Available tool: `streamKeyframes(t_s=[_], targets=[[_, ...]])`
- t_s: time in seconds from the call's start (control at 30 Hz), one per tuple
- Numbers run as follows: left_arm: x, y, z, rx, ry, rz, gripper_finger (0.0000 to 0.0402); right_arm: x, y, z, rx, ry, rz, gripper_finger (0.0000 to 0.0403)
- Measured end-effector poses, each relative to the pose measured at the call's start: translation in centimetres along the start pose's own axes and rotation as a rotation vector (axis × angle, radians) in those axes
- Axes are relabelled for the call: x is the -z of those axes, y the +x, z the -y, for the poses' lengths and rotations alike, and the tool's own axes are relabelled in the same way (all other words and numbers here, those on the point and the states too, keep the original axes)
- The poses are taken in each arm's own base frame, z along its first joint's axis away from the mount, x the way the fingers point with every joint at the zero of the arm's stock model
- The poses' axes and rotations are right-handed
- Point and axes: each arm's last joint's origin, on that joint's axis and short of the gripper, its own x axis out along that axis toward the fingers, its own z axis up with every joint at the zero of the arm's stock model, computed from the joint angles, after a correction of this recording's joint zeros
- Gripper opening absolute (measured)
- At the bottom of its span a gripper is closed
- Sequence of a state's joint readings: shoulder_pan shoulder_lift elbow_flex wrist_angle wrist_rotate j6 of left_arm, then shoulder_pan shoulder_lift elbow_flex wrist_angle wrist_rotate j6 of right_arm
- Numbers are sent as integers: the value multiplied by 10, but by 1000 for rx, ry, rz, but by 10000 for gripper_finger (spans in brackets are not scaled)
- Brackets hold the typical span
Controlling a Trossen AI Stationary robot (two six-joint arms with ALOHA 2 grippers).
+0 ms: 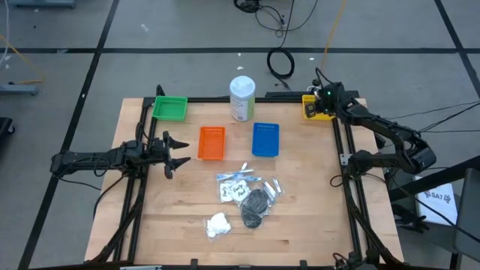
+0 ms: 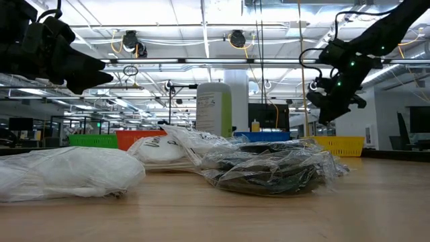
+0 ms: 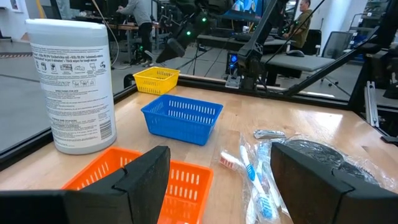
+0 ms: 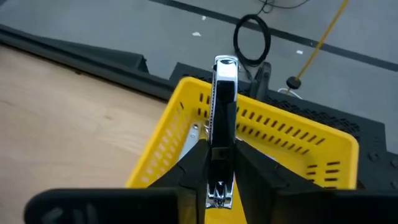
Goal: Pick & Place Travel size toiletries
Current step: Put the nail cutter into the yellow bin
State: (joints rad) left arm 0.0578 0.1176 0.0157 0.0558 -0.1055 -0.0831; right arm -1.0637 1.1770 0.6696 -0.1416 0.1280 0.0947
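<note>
Over the yellow basket (image 4: 298, 143) at the bench's (image 1: 300, 217) far right corner, a slim silvery stick (image 4: 222, 118) is pinched upright in the right claw (image 1: 321, 101). The left claw (image 1: 174, 151) is held spread wide above the left side of the bench, beside the orange basket (image 1: 211, 142). The remaining toiletries are left mid-bench: clear sachets (image 1: 236, 186), a dark grey puff (image 1: 255, 206) and a white fluffy wad (image 1: 218, 224).
</note>
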Motion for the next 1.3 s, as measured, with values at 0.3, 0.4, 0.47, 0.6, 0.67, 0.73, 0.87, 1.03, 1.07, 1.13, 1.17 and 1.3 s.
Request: streamKeyframes(t_s=[0.3, 0.4, 0.47, 0.6, 0.67, 0.73, 0.87, 1.03, 1.07, 1.13, 1.17, 1.3], targets=[[0, 0, 0, 0, 0, 0, 274, 1, 0, 0, 2, 22, -8, 121], [0, 0, 0, 0, 0, 0, 274, 1, 0, 0, 2, 23, -7, 139], [0, 0, 0, 0, 0, 0, 274, 1, 0, 0, -5, 22, -7, 149], [0, 0, 0, 0, 0, 0, 274, 0, -3, -8, -175, 41, -5, 161], [0, 0, 0, 0, 0, -1, 274, -2, -7, -17, -338, 79, -3, 164], [0, 0, 0, 0, 0, 0, 273, -6, -12, -29, -550, 101, 1, 164], [0, 0, 0, 0, 0, 0, 273, -10, -33, -67, -975, 65, -7, 165], [0, 0, 0, 0, 0, 0, 274, 4, -76, -131, -1250, -102, 29, 172], [0, 0, 0, 0, 0, 0, 274, 9, -86, -143, -1279, -130, 31, 173], [0, 0, 0, 0, 0, 0, 274, 20, -107, -165, -1305, -189, 26, 175], [0, 0, 0, 0, 0, 0, 274, 27, -117, -173, -1297, -219, 21, 175], [0, 0, 0, 0, 0, 0, 274, 60, -142, -198, -1137, -323, -16, 172]])
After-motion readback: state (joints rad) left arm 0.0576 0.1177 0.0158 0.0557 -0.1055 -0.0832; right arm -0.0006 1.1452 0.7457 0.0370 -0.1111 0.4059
